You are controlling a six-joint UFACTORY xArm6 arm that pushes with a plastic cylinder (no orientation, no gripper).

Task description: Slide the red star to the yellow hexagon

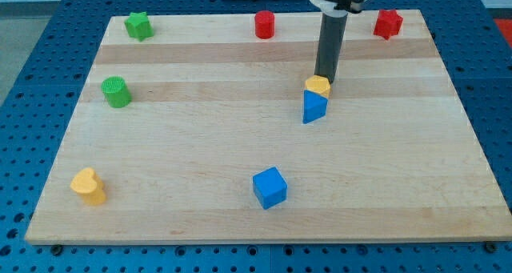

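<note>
The red star (387, 23) lies at the view's top right corner of the wooden board (200, 145). The yellow hexagon (318, 86) sits right of the board's centre, touching a blue triangular block (314, 106) just below it. My tip (325, 78) comes down right behind the yellow hexagon, at its upper edge, and looks to be touching it. The red star is well up and to the right of my tip.
A red cylinder (265, 24) stands at the top centre. A green star (138, 25) is at the top left, a green cylinder (117, 91) at the left. A yellow heart-like block (88, 186) is at the bottom left, a blue cube (270, 187) at the bottom centre.
</note>
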